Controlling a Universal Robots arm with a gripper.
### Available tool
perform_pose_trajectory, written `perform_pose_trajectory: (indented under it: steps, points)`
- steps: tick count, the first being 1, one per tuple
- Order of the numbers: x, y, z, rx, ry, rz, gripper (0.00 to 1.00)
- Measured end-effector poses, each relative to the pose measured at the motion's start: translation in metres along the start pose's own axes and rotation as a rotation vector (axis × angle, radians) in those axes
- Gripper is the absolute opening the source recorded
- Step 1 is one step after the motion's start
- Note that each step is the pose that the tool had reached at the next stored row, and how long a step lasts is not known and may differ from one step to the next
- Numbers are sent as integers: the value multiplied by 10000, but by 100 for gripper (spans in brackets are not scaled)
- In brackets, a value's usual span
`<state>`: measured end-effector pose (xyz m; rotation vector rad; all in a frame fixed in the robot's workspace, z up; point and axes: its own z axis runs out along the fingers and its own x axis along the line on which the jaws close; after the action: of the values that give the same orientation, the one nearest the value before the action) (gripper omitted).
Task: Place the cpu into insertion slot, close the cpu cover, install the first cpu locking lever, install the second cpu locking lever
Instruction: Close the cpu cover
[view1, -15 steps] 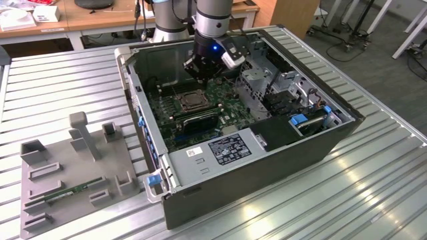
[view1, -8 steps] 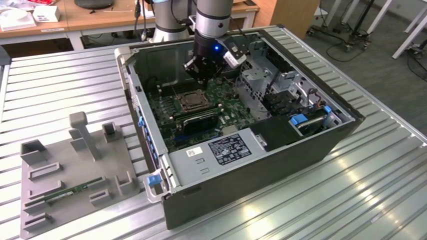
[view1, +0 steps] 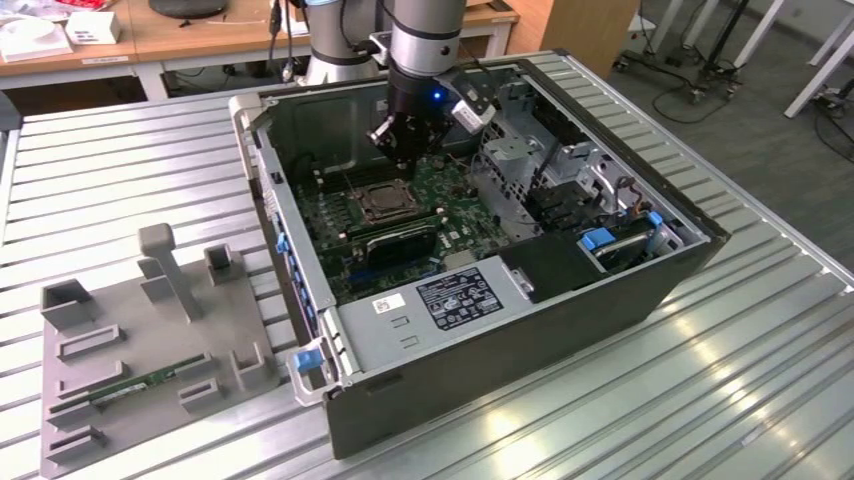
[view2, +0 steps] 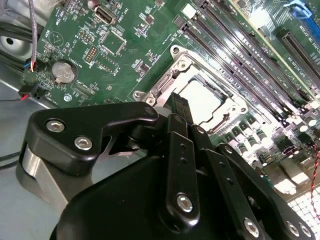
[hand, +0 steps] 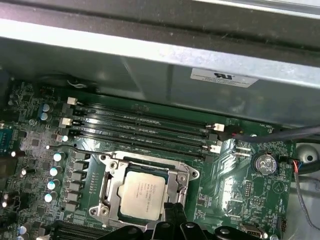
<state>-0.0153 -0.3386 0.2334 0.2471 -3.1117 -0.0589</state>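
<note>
The cpu (hand: 142, 194) lies flat in the insertion slot (hand: 103, 210) on the green board, its silver-tan face up. The cpu cover (hand: 176, 176) lies down around the chip's edges, framing it. My gripper (hand: 171, 209) is shut with nothing between its fingers, its tips right at the socket's edge beside the chip. The second wrist view shows the gripper (view2: 179, 100) over the cover's rim (view2: 165, 85), with the cpu (view2: 204, 100) just beyond. In the exterior view the gripper (view1: 404, 155) hangs inside the open computer case, just behind the insertion slot (view1: 378, 207).
Long black memory slots (hand: 145, 127) run beside the socket. The case walls (view1: 280, 190) and drive bays (view1: 561, 190) close in around the arm. A grey fixture tray (view1: 134, 350) with a memory stick (view1: 140, 385) lies on the slatted metal table at the exterior view's left.
</note>
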Motion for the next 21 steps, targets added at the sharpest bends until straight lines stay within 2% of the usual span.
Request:
perform_pose_trajectory:
  steps: [4,9,12,17,21]
  points:
    - [3,0,8,-1,-8,70,11]
    - [7,0,27,-7,-28,527,11]
    - [72,10,37,-6,-37,568,11]
    - [180,27,74,7,-147,590,11]
    - [234,34,114,11,-166,689,11]
